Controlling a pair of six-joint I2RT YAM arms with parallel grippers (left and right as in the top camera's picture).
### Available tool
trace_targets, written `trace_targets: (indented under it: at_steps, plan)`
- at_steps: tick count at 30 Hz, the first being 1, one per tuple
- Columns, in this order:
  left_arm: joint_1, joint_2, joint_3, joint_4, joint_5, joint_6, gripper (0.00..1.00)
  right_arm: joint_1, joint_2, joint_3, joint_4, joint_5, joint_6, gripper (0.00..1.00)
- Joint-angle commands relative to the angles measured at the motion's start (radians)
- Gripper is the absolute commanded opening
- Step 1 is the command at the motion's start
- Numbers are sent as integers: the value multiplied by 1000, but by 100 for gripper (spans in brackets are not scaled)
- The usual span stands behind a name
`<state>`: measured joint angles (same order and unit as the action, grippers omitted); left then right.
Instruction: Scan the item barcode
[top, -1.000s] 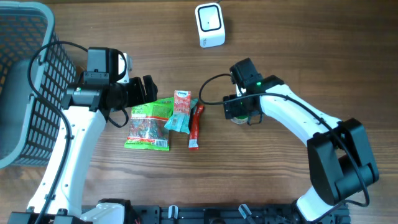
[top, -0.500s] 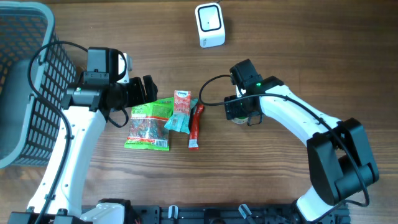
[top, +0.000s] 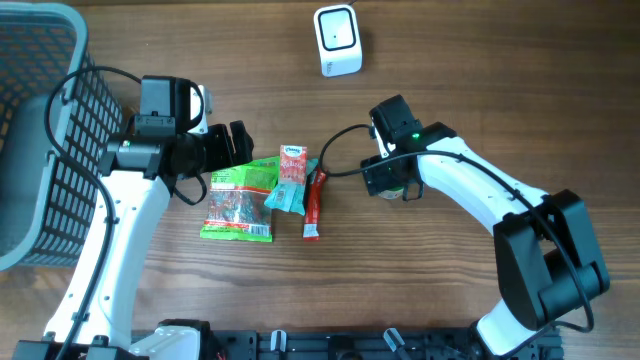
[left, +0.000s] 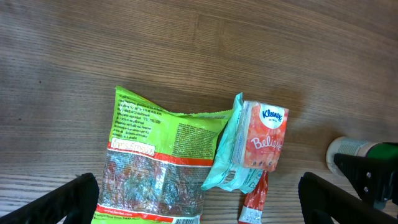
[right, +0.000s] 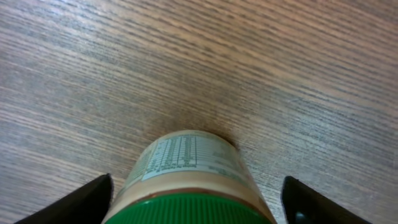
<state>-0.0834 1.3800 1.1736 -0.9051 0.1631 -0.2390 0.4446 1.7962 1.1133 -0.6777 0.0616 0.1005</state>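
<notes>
The right gripper (right: 196, 188) stands open, one finger on each side of the cream plastic jar with a green lid (right: 186, 158). There is a gap on both sides.

The jar stands upright on the wooden table (right: 93, 62), just right of the red sachet (top: 314, 205). Its long axis runs up and down, with the lid on top and the base on the table.

The left gripper (top: 240, 144) is wide open above the green snack bag (left: 155, 162).

Since a second ago only the right gripper has shifted slightly.

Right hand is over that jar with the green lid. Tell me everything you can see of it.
The small jar with the green lid has a cream, plastic-looking body and a pale label printed with gridded text. It sits on the wooden table, right of the snack packets, between the open fingers of the right hand; no contact shows. No barcode is visible.
</notes>
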Motion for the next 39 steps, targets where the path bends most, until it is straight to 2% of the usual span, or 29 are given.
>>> trace_targets:
  at_steps: [1, 5, 12, 13, 16, 22, 39]
  plan:
    - [-5, 3, 3, 2, 11, -9, 100, 7, 10, 54, -47, 24, -18, 98]
    - [-5, 3, 3, 2, 11, -9, 100, 7, 2, 128, -130, 20, 16, 100]
    - [-5, 3, 3, 2, 11, -9, 100, 7, 0, 147, -157, -84, -7, 99]
    - [-5, 3, 3, 2, 11, -8, 100, 7, 0, 145, -153, -79, 0, 92]
    - [-5, 3, 3, 2, 11, -8, 100, 7, 0, 137, -146, -31, 59, 88]
    - [-5, 3, 3, 2, 11, -8, 100, 7, 0, 134, -147, -18, 70, 74]
    - [-5, 3, 3, 2, 11, -8, 100, 7, 1, 14, -58, -18, 86, 75]
